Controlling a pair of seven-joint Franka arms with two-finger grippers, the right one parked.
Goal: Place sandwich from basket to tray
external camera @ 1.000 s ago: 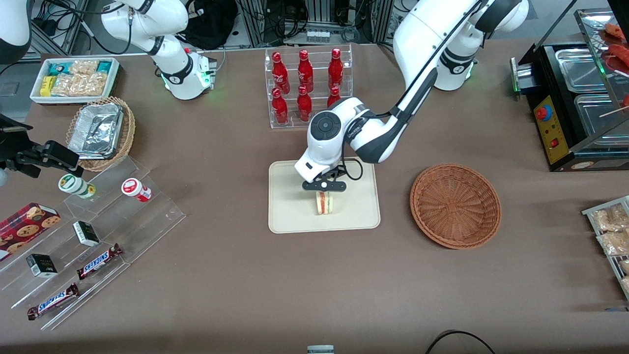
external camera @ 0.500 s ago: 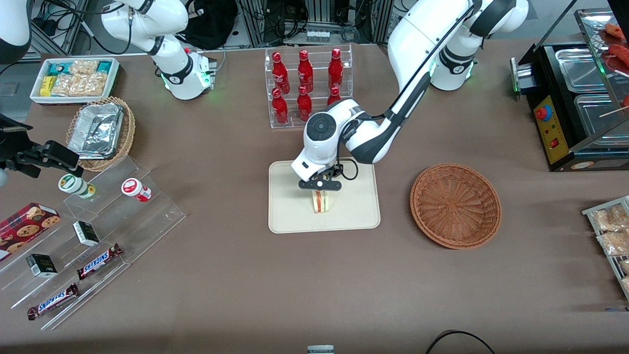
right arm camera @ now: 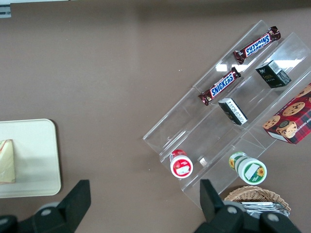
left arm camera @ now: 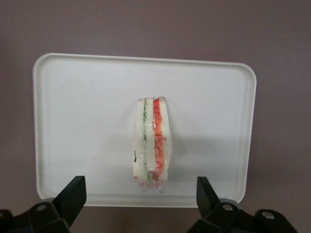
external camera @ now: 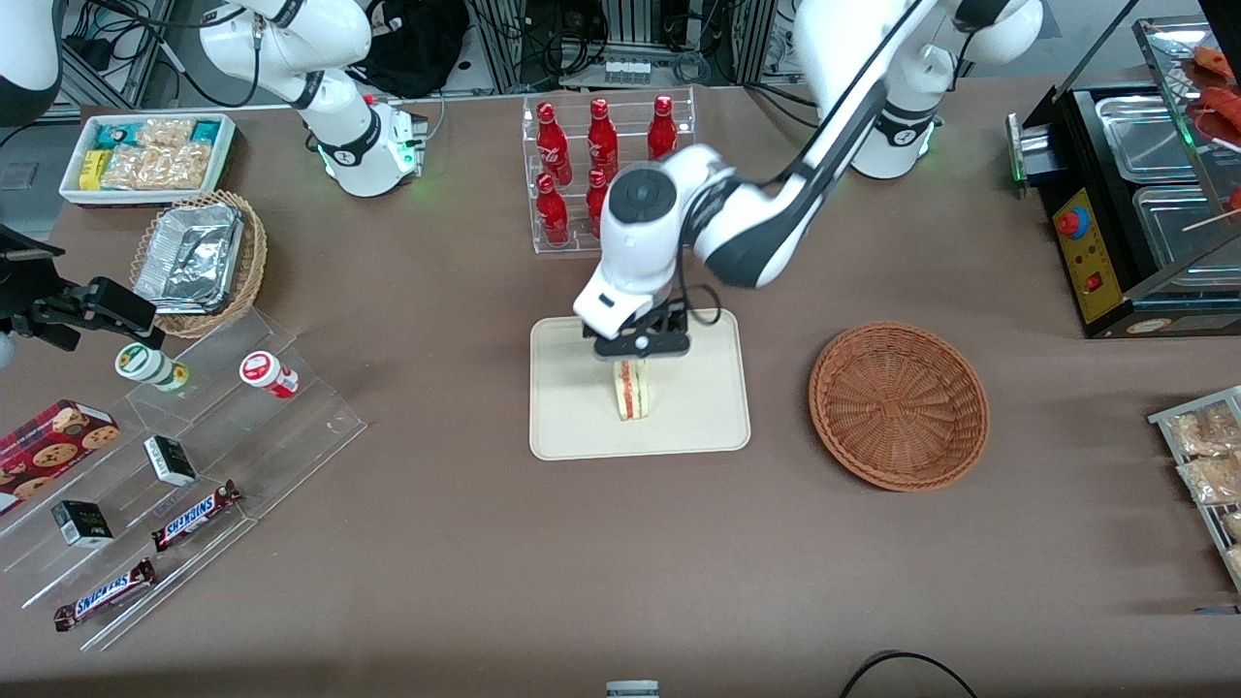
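The work surface was a table (external camera: 465,582) covered in matte brown cloth, with cabling and aluminium framing seen at its farther edge. A flat cream-beige tray (external camera: 698,407) with rounded corners and a low rim was positioned near the table's middle. The sandwich (external camera: 629,392), a pale wedge with red and green filling layers shown at its cut edge, was stood on edge in the tray. The gripper (external camera: 637,346) was held above the sandwich, apart from it; in the left wrist view the fingers (left arm camera: 73,194) were spread wide with nothing between them. The round, reddish-brown woven basket (external camera: 899,404) was located beside the tray, toward the working arm's end, and nothing was contained in it.
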